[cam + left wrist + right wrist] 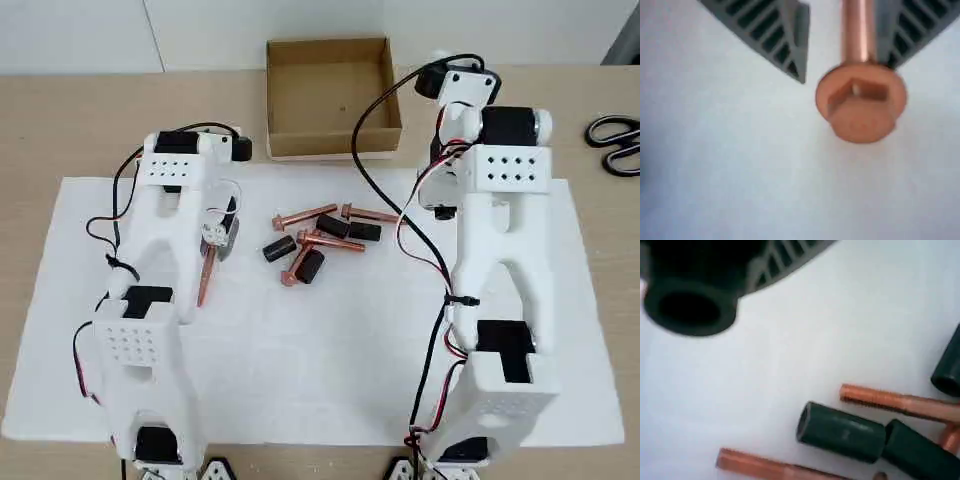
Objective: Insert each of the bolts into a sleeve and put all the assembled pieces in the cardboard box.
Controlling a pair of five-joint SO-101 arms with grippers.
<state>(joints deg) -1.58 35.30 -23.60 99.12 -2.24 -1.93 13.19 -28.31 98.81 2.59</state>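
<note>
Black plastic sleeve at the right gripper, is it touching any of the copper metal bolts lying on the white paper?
Apart. The right wrist view shows bare white paper between the black plastic sleeve and the copper bolts.

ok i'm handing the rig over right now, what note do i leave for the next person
Left hand: open around a bolt over the white cloth; the bolt touches one finger, with a gap to the other.
Right hand: shut on a sleeve, near the pile.
Pile: the other bolts and sleeves lie together mid-cloth, in front of the cardboard box.
Done: no pieces in the box yet.
Left: put each bolt in a sleeve, then box them all.
</note>
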